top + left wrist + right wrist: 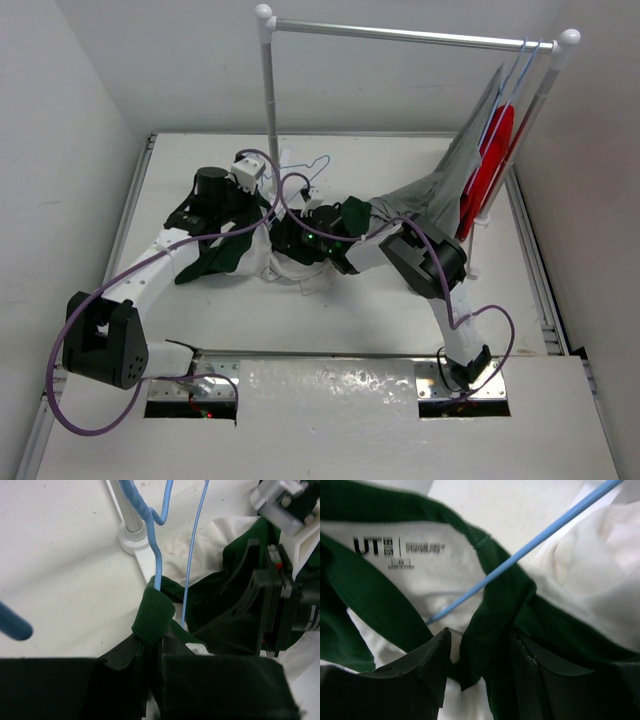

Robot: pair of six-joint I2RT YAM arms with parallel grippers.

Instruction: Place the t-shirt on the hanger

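The t-shirt (297,268) lies bunched at the middle of the table, cream-white with a dark green collar band (152,616). My left gripper (156,641) is shut on a fold of that collar band. The pale-blue hanger (157,565) rises just behind the pinched fold, and its wire (530,547) crosses the open neck by the printed label. One shoulder end shows beyond the shirt in the top view. My right gripper (480,655) is open. A flap of the green collar (490,630) hangs between its fingers, resting against the right one and apart from the left one.
A tall white clothes rail (400,35) stands at the back, its foot (133,536) just beyond the hanger. A grey shirt (440,185) and a red shirt (492,160) hang at its right end. White walls close in on both sides of the table.
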